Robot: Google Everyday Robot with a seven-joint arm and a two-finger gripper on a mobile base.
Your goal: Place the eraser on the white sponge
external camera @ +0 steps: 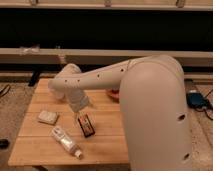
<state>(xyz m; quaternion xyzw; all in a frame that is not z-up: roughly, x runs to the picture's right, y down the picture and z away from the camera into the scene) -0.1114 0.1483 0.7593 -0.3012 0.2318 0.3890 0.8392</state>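
- Standing on a speckled floor [11, 107], 1 wooden table [35, 150] of light planks fills the lower left. Behind it, 1 long pale ledge [160, 55] runs under a dark wall.
- Arm [150, 100]: 1 large white arm reaches in from the right and covers the right part of the tabletop.
- Gripper [78, 116]: at the arm's tip, low over the middle of the table, just beside the far left end of the eraser. It is open.
- Eraser [87, 125]: 1 dark block with a reddish marking, lying flat on the table, its long axis running roughly from back to front.
- White sponge [48, 117]: flat on the planks to the left of the eraser, apart from both eraser and gripper.
- White tube [66, 141]: lies diagonally near the front edge, below the sponge and the eraser.
- Bare planks show along the left and front edges; 1 reddish bowl [114, 93] peeps out from behind the arm.
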